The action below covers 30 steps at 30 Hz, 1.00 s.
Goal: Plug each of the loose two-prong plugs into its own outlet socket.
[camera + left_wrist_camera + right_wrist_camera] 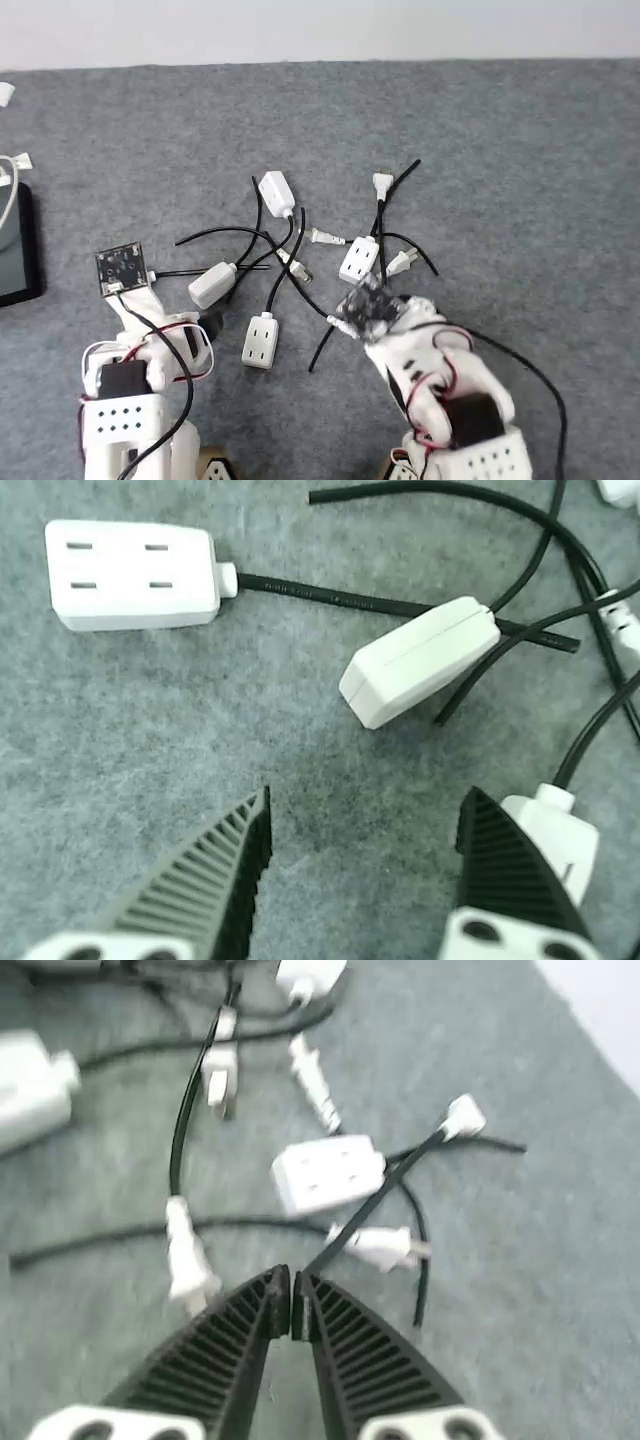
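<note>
**Tangle at mid-table, open carpet beyond**

The grey carpet (520, 150) stretched wide toward the far white wall (320, 30) and off to the right. A dark tablet (20, 245) sat at the left edge. Just ahead of both arms, loose plugs (325, 238) and outlet sockets (260, 340) lay tangled in black cords (222, 231). The left gripper (368, 798) hung low with its fingers spread wide, and a socket block (420, 660) lay on its side beyond them. The right gripper (293, 1285) pointed down, fingers pressed together at a cord's end.

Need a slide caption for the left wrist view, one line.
Left pincer open above grey carpet, facing a slots-up outlet block and a second block on its side among black cords.
</note>
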{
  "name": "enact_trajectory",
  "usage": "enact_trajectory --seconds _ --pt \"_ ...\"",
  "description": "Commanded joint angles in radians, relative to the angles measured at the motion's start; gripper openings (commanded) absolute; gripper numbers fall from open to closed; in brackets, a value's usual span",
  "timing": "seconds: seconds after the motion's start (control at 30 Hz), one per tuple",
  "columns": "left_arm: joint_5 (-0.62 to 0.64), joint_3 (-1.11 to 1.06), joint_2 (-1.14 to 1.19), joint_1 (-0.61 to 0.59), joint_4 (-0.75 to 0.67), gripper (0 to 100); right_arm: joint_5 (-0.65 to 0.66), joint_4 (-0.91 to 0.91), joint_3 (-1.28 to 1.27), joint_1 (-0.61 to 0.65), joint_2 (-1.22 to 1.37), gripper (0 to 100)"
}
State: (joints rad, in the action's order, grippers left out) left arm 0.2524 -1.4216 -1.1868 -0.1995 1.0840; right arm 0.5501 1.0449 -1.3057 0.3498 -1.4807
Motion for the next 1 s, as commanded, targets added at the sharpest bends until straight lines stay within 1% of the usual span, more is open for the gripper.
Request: enact_trajectory --seconds 0.0,0.07,0.17,0.23,0.33,0.4,0.53,0.7,0.83,0.97 --pt "-0.012 0.007 0.002 -0.009 -0.029 27 -0.091 -0.058 0.218 0.041 0.334 1.5" --pt "-0.014 0.002 0.003 -0.029 -0.032 27 -0.133 -0.028 0.334 0.091 0.527 1.5" --pt "-0.014 -0.015 0.003 -0.057 -0.057 27 -0.146 -0.035 0.457 0.163 0.782 1.6" --pt "-0.015 -0.030 0.002 -0.058 -0.078 27 -0.140 -0.104 0.488 0.193 0.900 1.6" --pt "-0.015 -0.031 0.002 -0.058 -0.083 27 -0.126 -0.249 0.476 0.191 0.997 1.6" --pt "-0.015 -0.031 0.002 -0.058 -0.083 27 -0.126 -0.297 0.456 0.177 1.035 1.6" --pt "-0.015 -0.031 0.002 -0.054 -0.084 27 -0.127 -0.298 0.422 0.142 1.110 1.6" --pt "-0.014 -0.031 0.002 -0.052 -0.092 27 -0.161 -0.303 0.405 0.101 1.130 1.6" --pt "-0.011 -0.035 0.002 -0.052 -0.103 27 -0.160 -0.294 0.404 0.102 1.141 1.5" --pt "-0.009 -0.035 0.002 -0.052 -0.103 27 -0.161 -0.242 0.397 0.110 1.142 1.5"
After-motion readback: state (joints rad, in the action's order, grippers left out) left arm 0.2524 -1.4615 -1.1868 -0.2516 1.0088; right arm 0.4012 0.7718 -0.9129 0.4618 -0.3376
